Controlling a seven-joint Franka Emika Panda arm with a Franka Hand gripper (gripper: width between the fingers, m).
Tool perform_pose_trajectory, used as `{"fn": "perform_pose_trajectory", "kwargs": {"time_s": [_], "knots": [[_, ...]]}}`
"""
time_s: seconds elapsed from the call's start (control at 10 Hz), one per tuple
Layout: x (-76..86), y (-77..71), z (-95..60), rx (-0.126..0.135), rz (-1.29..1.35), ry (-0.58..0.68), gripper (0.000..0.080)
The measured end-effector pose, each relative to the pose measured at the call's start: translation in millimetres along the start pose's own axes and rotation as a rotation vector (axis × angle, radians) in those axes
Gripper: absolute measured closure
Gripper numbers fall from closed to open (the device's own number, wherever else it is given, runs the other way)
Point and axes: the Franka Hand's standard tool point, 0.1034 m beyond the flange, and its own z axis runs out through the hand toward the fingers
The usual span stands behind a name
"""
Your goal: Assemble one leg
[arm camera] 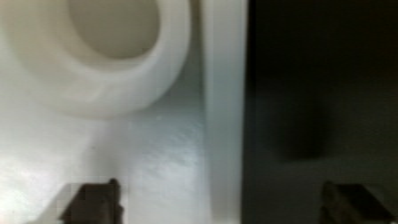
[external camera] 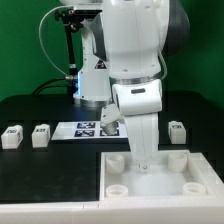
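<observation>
Three small white legs with marker tags stand on the black table: two at the exterior view's left (external camera: 12,135) (external camera: 40,133) and one at its right (external camera: 177,130). My gripper (external camera: 140,163) is down at the far edge of the large white panel (external camera: 155,178), between its two far corner sockets. In the wrist view the gripper (arm camera: 222,205) is open and empty. One fingertip (arm camera: 89,200) is over the panel (arm camera: 143,150) and the other is over the dark table. A round socket (arm camera: 107,50) lies close ahead.
The marker board (external camera: 80,130) lies flat on the table behind the panel. The panel has round sockets at its corners (external camera: 117,187) (external camera: 195,186). The arm's base and cables stand at the back (external camera: 85,60).
</observation>
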Motion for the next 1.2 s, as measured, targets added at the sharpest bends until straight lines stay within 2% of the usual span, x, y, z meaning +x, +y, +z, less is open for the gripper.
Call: {"fn": "perform_pose_trajectory", "kwargs": {"time_s": [0.1, 0.6, 0.7, 0.8, 0.9, 1.1, 1.2], "knots": [[-0.1, 0.0, 0.0, 0.0, 0.0, 0.0, 0.0158], [-0.3, 0.1, -0.1, 0.0, 0.001, 0.0, 0.015], [-0.5, -0.1, -8.5, -0.011, 0.012, -0.004, 0.015], [2.7, -4.2, -23.7, -0.016, 0.065, -0.015, 0.015], [10.3, -9.3, -36.0, -0.026, 0.141, -0.022, 0.015], [33.0, -25.5, -46.4, -0.025, 0.393, -0.028, 0.015], [44.4, -27.9, -51.6, -0.026, 0.537, -0.032, 0.015]]}}
